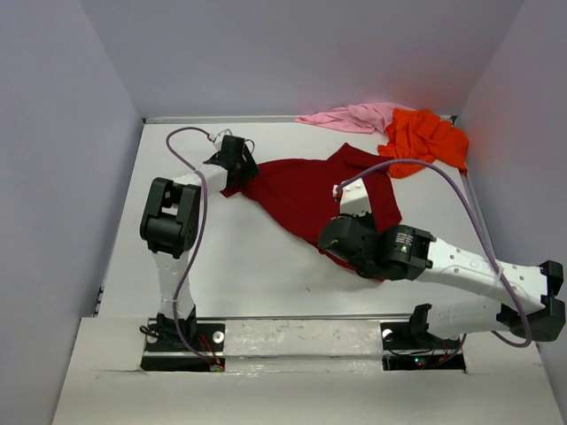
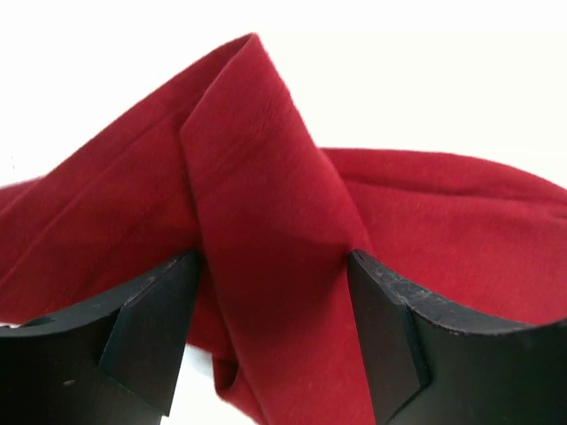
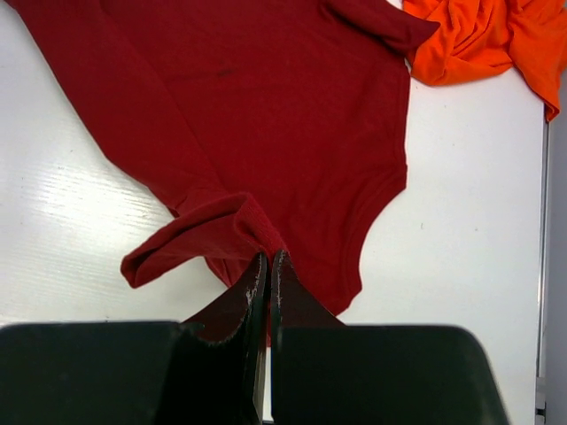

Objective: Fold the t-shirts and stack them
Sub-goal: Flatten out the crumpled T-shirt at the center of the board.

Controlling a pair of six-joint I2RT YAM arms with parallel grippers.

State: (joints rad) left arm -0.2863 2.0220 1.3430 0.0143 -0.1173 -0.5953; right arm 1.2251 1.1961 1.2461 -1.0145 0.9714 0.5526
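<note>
We're over the white table (image 1: pixel 248 274) now, and the dark red t-shirt (image 1: pixel 306 190) lies spread across the middle, stretched from about 10 o'clock down to 5 o'clock in the overhead view; it lies mostly flat, with some bunching at both ends.

The left gripper (image 1: pixel 237 159) sits at the shirt's 10 o'clock corner; from its wrist camera we see the jaws standing wide, released, with a raised fold of red cloth running between them; the cloth brushes the inner face of each of the fingers (image 2: pixel 151 336), yet it looks loose rather than squeezed.

Over to the right gripper (image 3: pixel 267 261), at the 5 o'clock end of the shirt; the jaws are clenched almost flush, and the red hem is drawn up into the tips, so we call that a grasp on the dark red t-shirt; just at 9 o'clock of those tips in the wrist view a sleeve lies rolled over on itself.

Up in the far right corner, at 1 o'clock, the orange t-shirt (image 1: pixel 427 140) sits crumpled in a heap; the red shirt's other sleeve reaches right up to it; the pink t-shirt (image 1: pixel 347 116) lies rumpled along the back edge at 12 o'clock, touching the orange one.
</note>
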